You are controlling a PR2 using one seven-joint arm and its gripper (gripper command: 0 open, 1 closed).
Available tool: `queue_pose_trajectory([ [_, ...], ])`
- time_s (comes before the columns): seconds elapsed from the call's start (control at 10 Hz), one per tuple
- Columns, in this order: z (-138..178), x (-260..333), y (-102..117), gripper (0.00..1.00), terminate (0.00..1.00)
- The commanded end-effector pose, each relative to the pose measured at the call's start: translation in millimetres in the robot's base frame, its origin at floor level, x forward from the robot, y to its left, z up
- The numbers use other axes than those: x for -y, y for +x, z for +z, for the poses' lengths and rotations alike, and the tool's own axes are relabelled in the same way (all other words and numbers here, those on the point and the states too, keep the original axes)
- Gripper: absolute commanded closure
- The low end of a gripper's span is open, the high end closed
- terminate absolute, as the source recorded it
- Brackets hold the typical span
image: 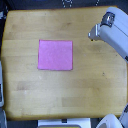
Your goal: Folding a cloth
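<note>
The cloth point(55, 55) lies flat and spread open on the wooden desk point(60, 97), a plain pink-magenta piece, nearly square, with its edges roughly parallel to the desk's edges. It sits a little toward the exterior view's left of the desk's middle and nearer the far edge than the near one. No fold or wrinkle shows on it at this resolution. Bare wood surrounds it on all sides. The robot's arm point(116, 40), white and grey, reaches in over the desk's far corner on the exterior view's right, well apart from the cloth. Its gripper point(94, 33) points toward the cloth; whether its fingers are spread or closed cannot be told.
</note>
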Motion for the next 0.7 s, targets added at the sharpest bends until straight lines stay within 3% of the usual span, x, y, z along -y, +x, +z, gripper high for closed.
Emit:
queue_pose_trajectory([
  [0.0,-31,-69,-2,0.0,0.0],
  [0.4,-63,-132,-22,0.0,0.0],
  [0.6,-78,-156,-21,0.0,0.0],
])
